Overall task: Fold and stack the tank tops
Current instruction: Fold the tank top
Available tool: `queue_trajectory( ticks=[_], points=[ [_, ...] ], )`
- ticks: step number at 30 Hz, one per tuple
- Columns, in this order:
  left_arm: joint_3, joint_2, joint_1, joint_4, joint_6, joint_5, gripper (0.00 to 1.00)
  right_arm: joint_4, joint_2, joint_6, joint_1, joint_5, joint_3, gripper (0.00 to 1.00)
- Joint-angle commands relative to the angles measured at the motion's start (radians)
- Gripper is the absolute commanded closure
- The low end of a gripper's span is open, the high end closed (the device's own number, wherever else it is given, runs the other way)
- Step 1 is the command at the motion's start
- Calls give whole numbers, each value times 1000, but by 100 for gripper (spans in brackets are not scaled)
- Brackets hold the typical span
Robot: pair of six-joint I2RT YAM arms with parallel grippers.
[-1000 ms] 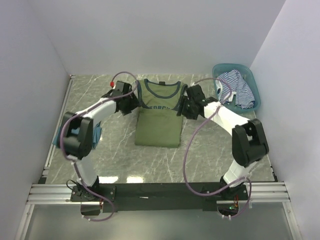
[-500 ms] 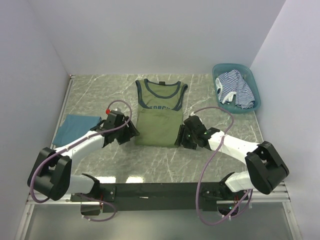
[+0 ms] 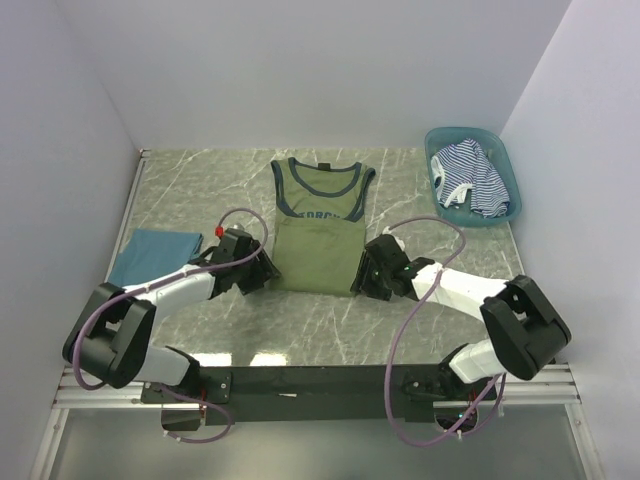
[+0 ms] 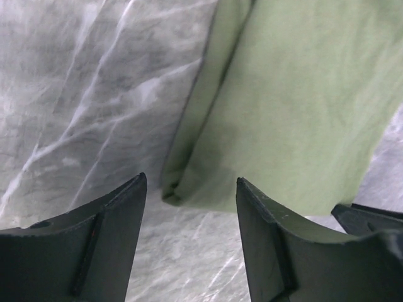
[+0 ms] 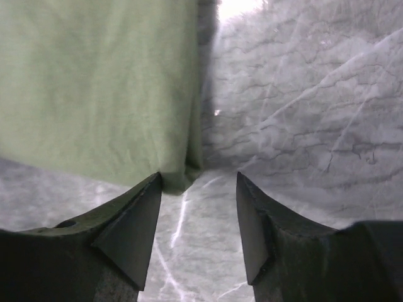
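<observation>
- An olive-green tank top (image 3: 318, 235) lies in the middle of the marbled desk (image 3: 420, 200). Its neckline points to 12 o'clock and its lower half is folded into a neat rectangle.
- The left fingers (image 3: 262, 270) sit at the top's 7 o'clock corner and the right fingers (image 3: 365, 278) at its 5 o'clock corner. Both pairs are spread apart and hold nothing, with the cloth edge just ahead of their tips.
- A folded blue tank top (image 3: 155, 255) rests at 9 o'clock. A striped tank top (image 3: 470, 180) is heaped in a basket (image 3: 505, 165) at 2 o'clock.
- Risk: each corner appears to be several layers thick, though the wrist views are too close to be sure. Fingers that pinch only the upper layer would peel the fold open. If the two arms lift unevenly, the fold would skew.
</observation>
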Motion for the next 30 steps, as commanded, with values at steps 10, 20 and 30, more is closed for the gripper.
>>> queue_trajectory(
  ticks=[10,20,30],
  points=[
    [-38,50,-111,10,-57,-95,46,29,88,19,43,24,-4,55],
    [-21,35,-136,-55,-50,-124,99,-35,67,-31,41,28,27,99],
    [-134,-248,-335,-227,-223,-110,99,-157,-270,13,111,-9,-183,100]
  ],
)
